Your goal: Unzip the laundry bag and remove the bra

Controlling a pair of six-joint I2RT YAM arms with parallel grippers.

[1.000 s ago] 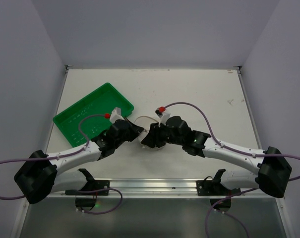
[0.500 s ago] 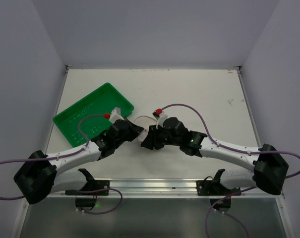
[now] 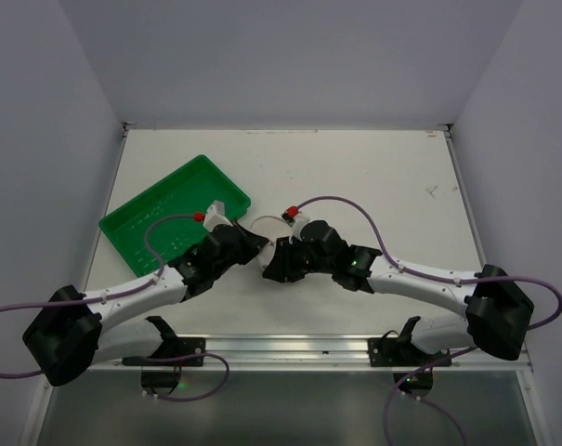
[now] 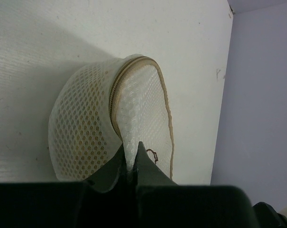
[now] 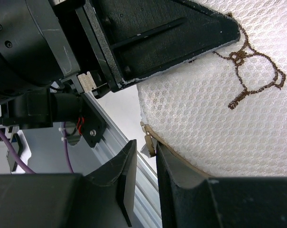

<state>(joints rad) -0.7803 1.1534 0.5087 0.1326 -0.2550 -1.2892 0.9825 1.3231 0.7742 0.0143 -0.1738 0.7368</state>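
Note:
The laundry bag (image 4: 84, 126), a round off-white mesh case with a tan rim zip, stands tipped up on the table; only its top (image 3: 267, 226) shows between the arms from above. My left gripper (image 4: 132, 159) is shut on a pinch of the bag's mesh face, beside the dark bra drawing (image 5: 250, 73). My right gripper (image 5: 145, 145) is at the bag's lower rim, jaws a narrow gap apart. The small zip pull (image 5: 148, 141) hangs between them, against the right finger, clear of the left one. The bra is hidden.
A green rectangular tray (image 3: 169, 218) lies at the left, just behind the left arm. The aluminium rail (image 3: 281, 346) runs along the table's near edge, well in front of the right gripper. Both wrists crowd together at the table's middle.
The right arm has shifted left toward the bag and its jaws have narrowed around the zip pull. The left gripper keeps its pinch on the mesh and has not moved.

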